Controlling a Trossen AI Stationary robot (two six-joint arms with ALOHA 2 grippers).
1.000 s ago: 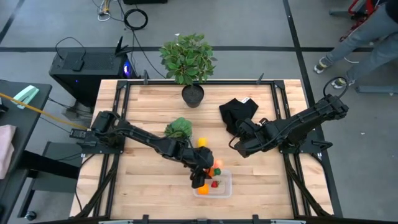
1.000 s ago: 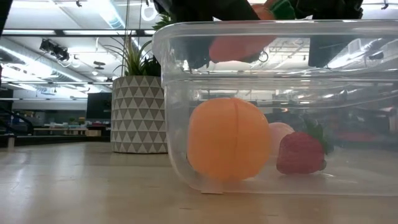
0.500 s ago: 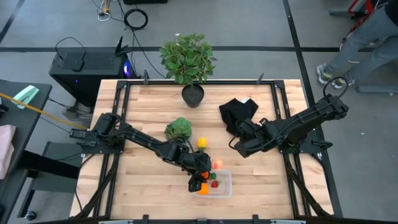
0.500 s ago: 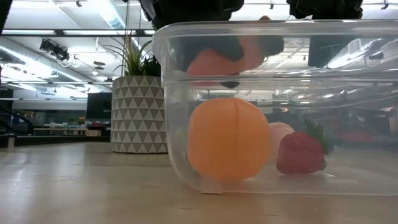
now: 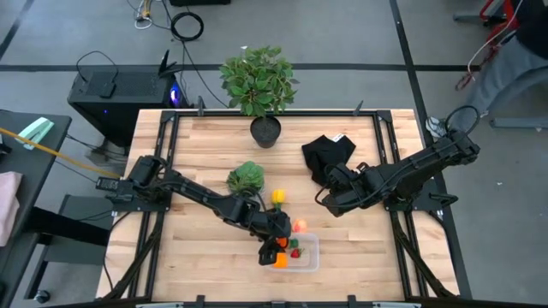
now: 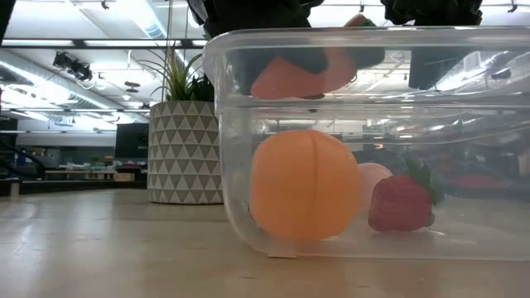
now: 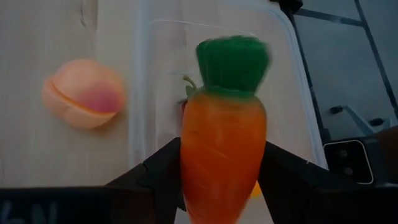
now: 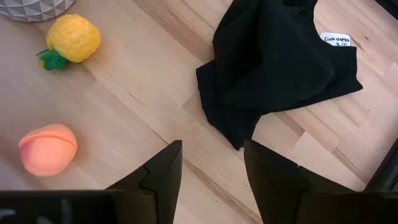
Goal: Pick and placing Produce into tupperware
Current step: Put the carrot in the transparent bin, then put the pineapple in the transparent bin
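My left gripper [image 5: 276, 248] is shut on the orange carrot with its green top [image 7: 222, 130], over the far-left part of the clear tupperware [image 5: 306, 255]. In the low view the carrot [image 6: 302, 76] sits at the height of the tupperware's rim [image 6: 364, 37]. Beneath it the orange ball [image 6: 305, 186], a red strawberry [image 6: 400, 201] and a pale piece [image 6: 374, 176] rest on the floor of the tupperware. A peach-coloured piece [image 5: 300, 226] and a yellow piece [image 5: 278, 197] lie on the table. My right gripper [image 8: 211, 180] is open above bare wood near the black cloth [image 8: 280, 62]. My left gripper pinches the carrot's orange body [image 7: 221, 162] between its two fingers [image 7: 163, 171], one on each side. The carrot lies along the fingers, its green top pointing away from the wrist. It is lifted clear, tilted, above the orange ball without touching it.
A leafy succulent in a white patterned pot [image 5: 247, 177] stands just beyond the yellow piece. The black pot with the tall plant [image 5: 259, 81] is at the far edge. The black cloth [image 5: 330, 154] lies right of centre. Bare wood stretches left of the tupperware.
My left gripper has carried the carrot toward the table's near edge and down, from above the tupperware's rim to rim height, and the carrot has tipped. The ball, strawberry and pale piece have stayed put.
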